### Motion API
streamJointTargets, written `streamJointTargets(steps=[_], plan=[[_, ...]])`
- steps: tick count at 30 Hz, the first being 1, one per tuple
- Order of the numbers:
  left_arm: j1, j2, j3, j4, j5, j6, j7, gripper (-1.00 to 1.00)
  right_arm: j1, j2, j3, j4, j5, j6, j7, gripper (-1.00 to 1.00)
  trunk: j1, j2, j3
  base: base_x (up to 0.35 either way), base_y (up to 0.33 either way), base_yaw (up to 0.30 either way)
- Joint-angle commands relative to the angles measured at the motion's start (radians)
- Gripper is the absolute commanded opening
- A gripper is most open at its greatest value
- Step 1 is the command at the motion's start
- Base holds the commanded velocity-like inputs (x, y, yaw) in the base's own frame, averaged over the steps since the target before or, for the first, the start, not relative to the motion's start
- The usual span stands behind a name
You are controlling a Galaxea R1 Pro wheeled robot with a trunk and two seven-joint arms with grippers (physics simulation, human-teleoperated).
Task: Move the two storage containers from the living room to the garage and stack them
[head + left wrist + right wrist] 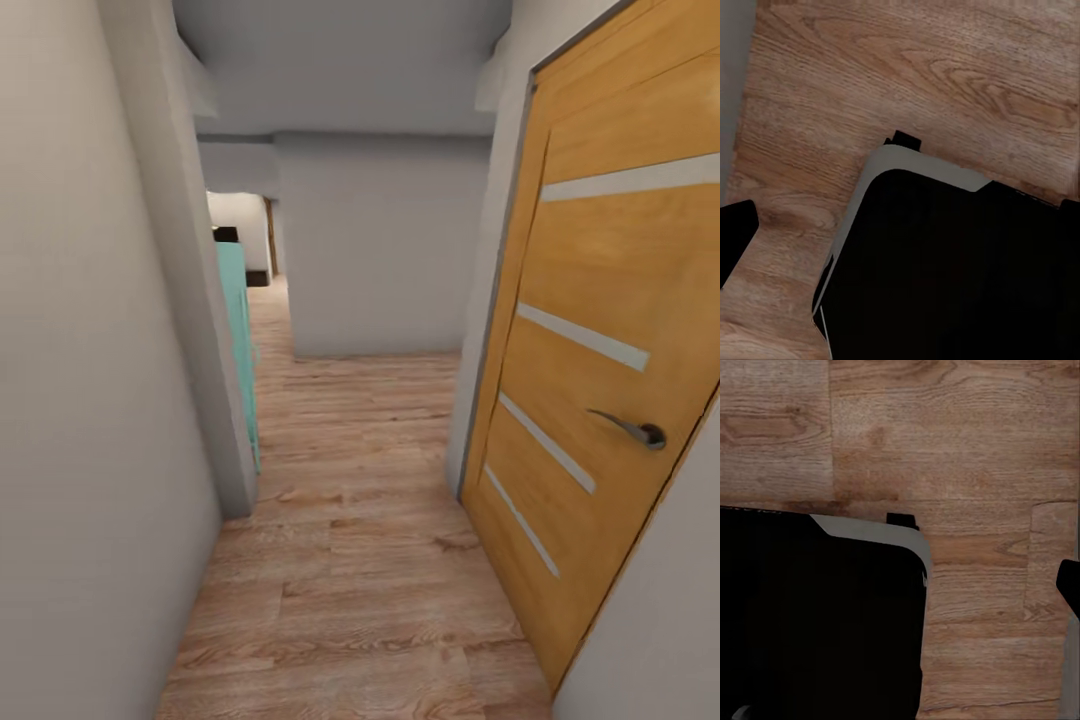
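The two storage containers are out of view, and so is the garage. I am in a narrow corridor with a light wood plank floor [350, 560]. In the left wrist view, a dark part that may be one of the left gripper's fingers [735, 232] sticks in from the frame's edge over the planks. A similar dark part [1069, 585] shows at the edge of the right wrist view. Nothing is seen held in either view. Whether the jaws are open or shut cannot be read.
A wooden door [600, 380] with pale stripes and a metal handle [640, 432] stands close on the right. A white wall lines the left, with a teal panel [238, 340] past its corner. A grey wall [380, 250] blocks straight ahead; the passage continues to its left. My black base [960, 270] [817, 615] shows below both wrists.
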Motion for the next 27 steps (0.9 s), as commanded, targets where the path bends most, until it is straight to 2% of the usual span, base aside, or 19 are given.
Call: streamJointTargets(steps=[1, 7, 27], plan=[[-0.001, 0.0, -0.009, 0.0, 0.007, -0.001, 0.003, 1.0, -0.002, 0.0, 0.009, 0.003, -0.01, -0.006, -0.002, 1.0, 0.001, -0.001, -0.002, 0.322, 0.0, 0.3], [-0.001, 0.001, -0.009, 0.0, 0.007, 0.0, 0.003, 1.0, -0.002, -0.004, 0.011, 0.003, -0.009, -0.007, -0.001, 1.0, 0.001, -0.001, -0.002, 0.322, 0.0, 0.207], [-0.001, 0.001, -0.009, 0.0, 0.006, 0.003, 0.003, 1.0, -0.002, -0.003, 0.018, 0.002, 0.001, -0.007, -0.013, 1.0, 0.001, -0.001, -0.002, 0.322, 0.0, 0.006]])
